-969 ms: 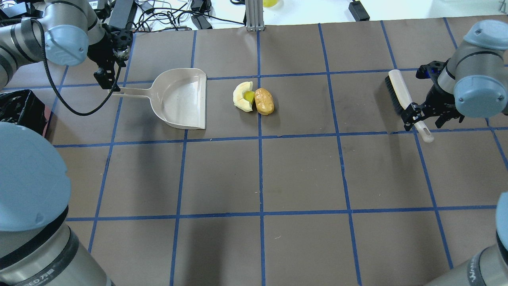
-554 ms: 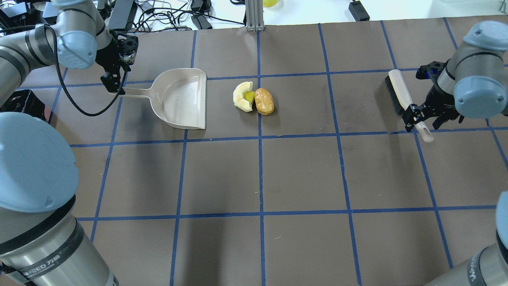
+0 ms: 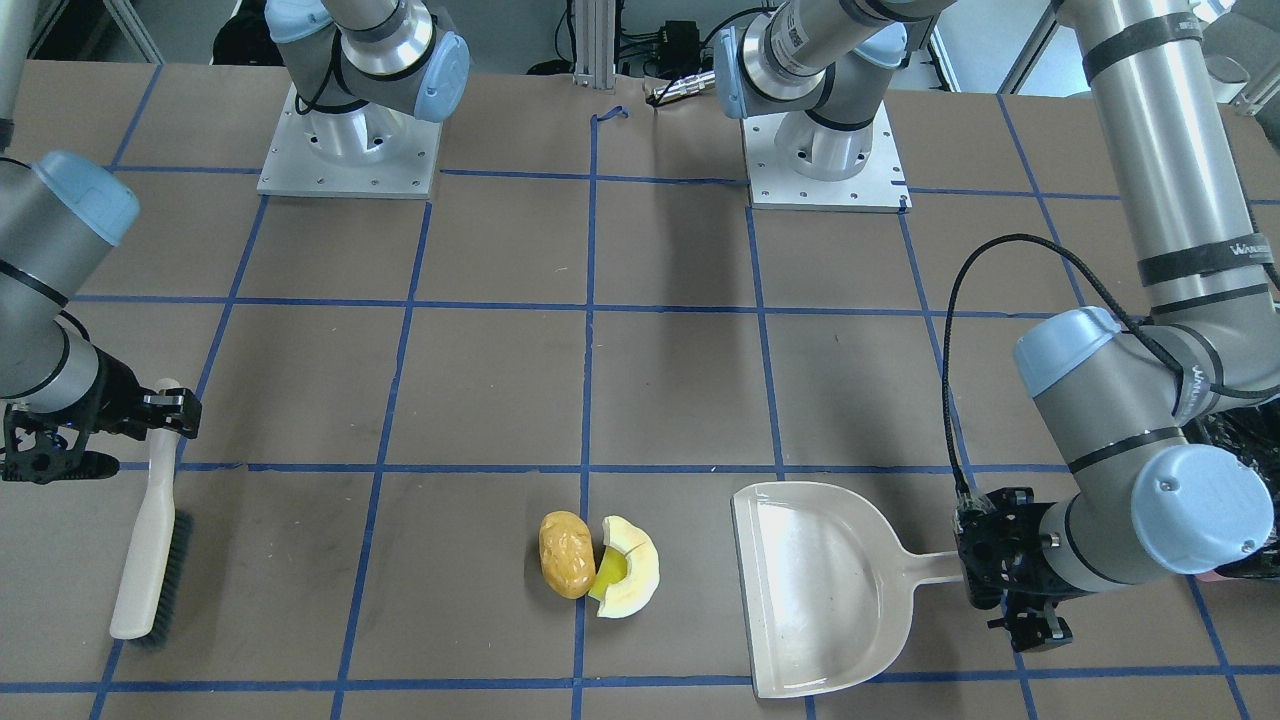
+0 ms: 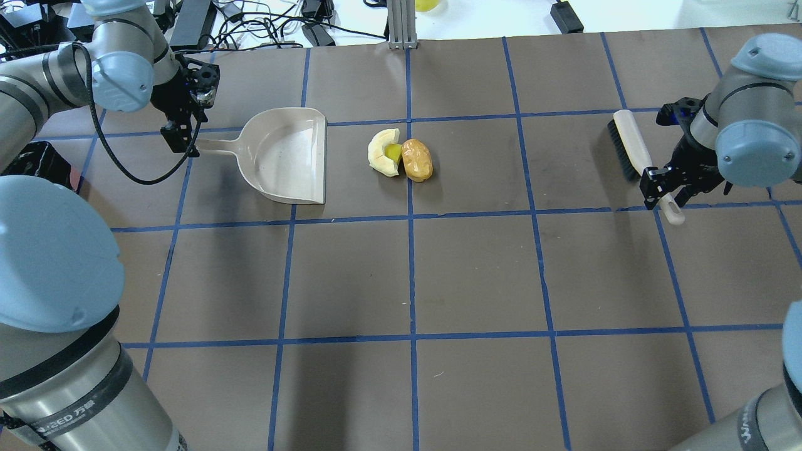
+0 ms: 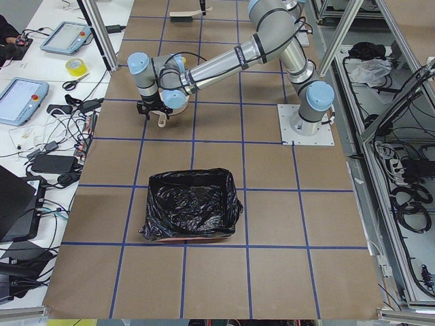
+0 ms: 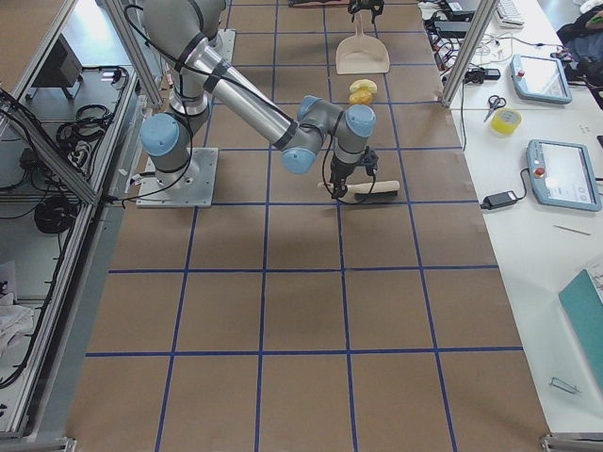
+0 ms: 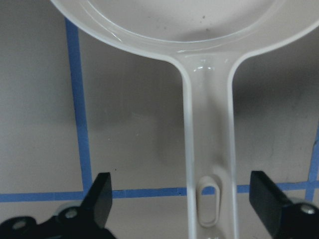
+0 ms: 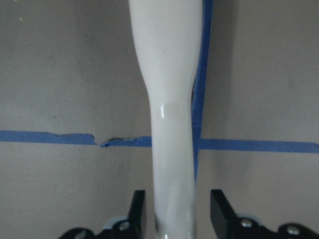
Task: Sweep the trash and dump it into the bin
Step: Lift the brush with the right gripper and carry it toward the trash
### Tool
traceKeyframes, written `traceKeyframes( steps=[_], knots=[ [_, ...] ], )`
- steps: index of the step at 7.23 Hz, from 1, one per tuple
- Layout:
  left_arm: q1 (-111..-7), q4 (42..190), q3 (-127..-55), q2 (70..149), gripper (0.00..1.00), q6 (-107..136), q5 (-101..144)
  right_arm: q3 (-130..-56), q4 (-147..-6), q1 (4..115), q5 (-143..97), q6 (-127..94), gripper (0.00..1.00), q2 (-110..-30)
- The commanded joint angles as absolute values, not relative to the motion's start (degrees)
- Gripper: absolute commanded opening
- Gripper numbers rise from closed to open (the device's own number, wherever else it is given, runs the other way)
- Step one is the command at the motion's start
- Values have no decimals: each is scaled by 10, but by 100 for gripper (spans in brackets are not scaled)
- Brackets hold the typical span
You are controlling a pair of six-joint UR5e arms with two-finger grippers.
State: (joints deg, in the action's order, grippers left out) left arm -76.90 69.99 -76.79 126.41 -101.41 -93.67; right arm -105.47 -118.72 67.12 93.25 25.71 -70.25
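Observation:
The trash lies mid-table: a golden-brown potato-like lump (image 4: 417,160) (image 3: 566,555) touching a cream rind wedge (image 4: 381,151) (image 3: 632,568) with a yellow-green piece. The beige dustpan (image 4: 285,156) (image 3: 820,590) lies flat beside it. My left gripper (image 4: 187,144) (image 7: 182,199) is open, its fingers wide apart either side of the dustpan handle's end. My right gripper (image 4: 665,189) (image 8: 174,211) is open, its fingers close around the handle of the white brush (image 4: 630,147) (image 3: 150,540), with small gaps. The black-lined bin (image 5: 192,214) stands at the table's left end.
Blue tape lines grid the brown table (image 4: 476,275). The bin's edge also shows in the overhead view (image 4: 31,164), behind my left arm. Cables and gear lie past the far table edge (image 4: 263,25).
My left gripper has moved down toward the end of the dustpan handle. My right gripper's jaws have narrowed around the brush handle. Trash, dustpan and brush have not moved.

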Motion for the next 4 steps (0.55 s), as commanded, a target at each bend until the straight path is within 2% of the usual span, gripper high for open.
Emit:
traceKeyframes(
  steps=[1, 2, 4],
  knots=[
    [-768, 701, -768, 1264, 71, -999, -937, -1050, -1188, 671, 933, 258, 0, -702],
    [-771, 701, -769, 1263, 39, -1000, -937, -1049, -1186, 672, 933, 254, 0, -701],
    [-775, 701, -772, 1259, 4, -998, -936, -1031, -1182, 678, 907, 248, 0, -703]
  ],
)
